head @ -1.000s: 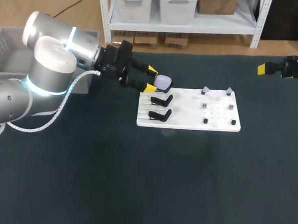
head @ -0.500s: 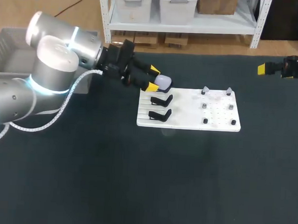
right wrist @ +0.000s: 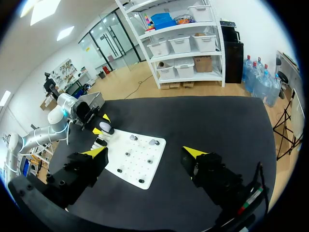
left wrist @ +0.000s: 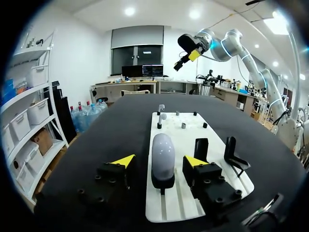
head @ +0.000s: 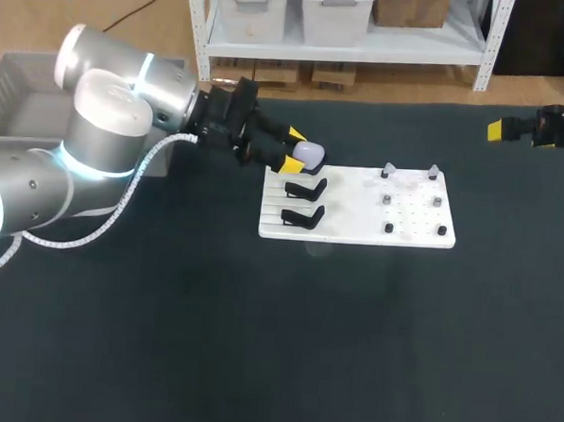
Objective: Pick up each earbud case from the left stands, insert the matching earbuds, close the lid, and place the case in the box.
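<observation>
Table: a dark table [head: 256, 342] is carrying the whole scene, with a white board [head: 356, 236] lying near its middle
Earbud case: the pale, rounded earbud case [left wrist: 162, 152] is sitting in a black stand [left wrist: 162, 181] at the board's corner nearest the left arm, its lid looking closed; the stand is propping it clear of the board, which is leaving its two long sides free for fingers
Left pincer: the left pincer [left wrist: 159, 161] is standing wide, one yellow tip on each side of the case; the left wrist view is showing a gap at both sides, so it is bracketing the case and not gripping it
Step in hand: judging by this, the arm is lining up for the first pickup, and the next move is calling for a squeeze on the case's flanks and a lift out of the cradle
Empty stands: two more black stands [head: 307, 187] are standing just beside the first with nothing in them
Earbuds: small pale pieces [head: 388, 169] are sitting on pegs at the board's other end, probably the earbuds, though too small to be sure
Box: a grey box [head: 6, 64] is waiting at the table's left edge, behind the left arm, within that arm's reach
Right pincer: the right pincer [right wrist: 145, 152] is hanging wide and empty over the table's far right, well apart from the board, apparently keeping out of the way
</observation>
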Robot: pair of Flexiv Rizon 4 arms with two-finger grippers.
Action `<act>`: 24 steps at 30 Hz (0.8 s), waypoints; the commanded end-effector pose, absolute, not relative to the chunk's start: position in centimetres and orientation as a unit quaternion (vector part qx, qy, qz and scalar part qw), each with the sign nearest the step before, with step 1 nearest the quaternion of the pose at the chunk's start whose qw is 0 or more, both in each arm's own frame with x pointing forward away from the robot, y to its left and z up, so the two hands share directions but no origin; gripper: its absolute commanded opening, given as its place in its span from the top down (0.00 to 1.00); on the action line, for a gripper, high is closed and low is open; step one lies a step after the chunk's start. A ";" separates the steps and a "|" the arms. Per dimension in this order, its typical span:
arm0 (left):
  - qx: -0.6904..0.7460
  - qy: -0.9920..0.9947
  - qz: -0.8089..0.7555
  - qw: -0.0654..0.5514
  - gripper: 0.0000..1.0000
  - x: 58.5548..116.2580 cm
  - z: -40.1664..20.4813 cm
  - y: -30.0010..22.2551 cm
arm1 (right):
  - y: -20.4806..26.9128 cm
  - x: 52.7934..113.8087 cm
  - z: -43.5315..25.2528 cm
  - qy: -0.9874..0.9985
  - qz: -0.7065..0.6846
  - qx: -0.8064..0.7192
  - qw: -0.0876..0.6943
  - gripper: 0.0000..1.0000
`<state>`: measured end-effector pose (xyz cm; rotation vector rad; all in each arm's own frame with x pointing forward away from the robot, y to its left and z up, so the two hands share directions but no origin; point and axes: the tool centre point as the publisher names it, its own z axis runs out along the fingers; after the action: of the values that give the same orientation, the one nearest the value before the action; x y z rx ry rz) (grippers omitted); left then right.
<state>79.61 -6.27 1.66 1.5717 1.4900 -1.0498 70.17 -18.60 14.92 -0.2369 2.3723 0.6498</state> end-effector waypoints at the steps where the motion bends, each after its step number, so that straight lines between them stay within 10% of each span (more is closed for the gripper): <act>1: 0.612 0.574 -0.411 0.357 0.41 80.0 1.4 -6.3 | -18.6 70.1 15.0 0.907 0.247 -0.090 0.329 0.00; 24: 0.615 0.566 -0.416 0.358 0.53 79.6 1.2 -6.6 | -18.6 70.1 15.0 0.907 0.247 -0.090 0.329 0.00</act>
<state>79.40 -6.60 1.45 1.5827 1.4661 -1.0688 70.17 -18.60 14.92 -0.2369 2.3723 0.6498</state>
